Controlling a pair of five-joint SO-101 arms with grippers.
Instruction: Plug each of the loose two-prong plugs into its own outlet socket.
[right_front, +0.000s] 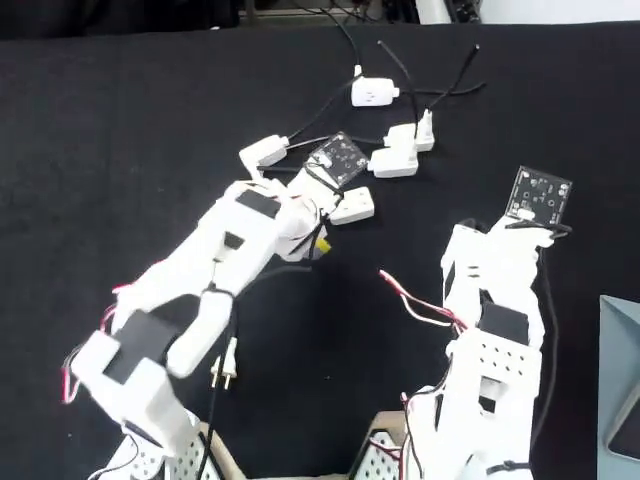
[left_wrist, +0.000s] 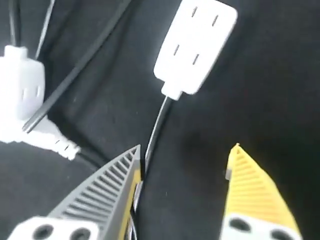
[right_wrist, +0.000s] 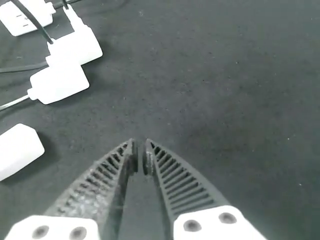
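Judging by the loose two-prong plug (right_front: 226, 372) lying by the left arm's base, well apart from the outlet sockets (right_front: 375, 92) across the table, the task looks not quite finished. The left gripper (left_wrist: 186, 148) hangs wide open and empty near one socket block (left_wrist: 195, 47). The right gripper (right_wrist: 139, 150) is nearly closed on nothing, and black cords (left_wrist: 82, 60) crowd the sockets.

The high camera looks steeply down over the black table (right_front: 120, 120) from the arms' side, the left wrist camera sits close above one white outlet socket (left_wrist: 195, 47), and the right wrist camera, farther off, faces obliquely the socket cluster (right_wrist: 60, 82) that the high view shares.
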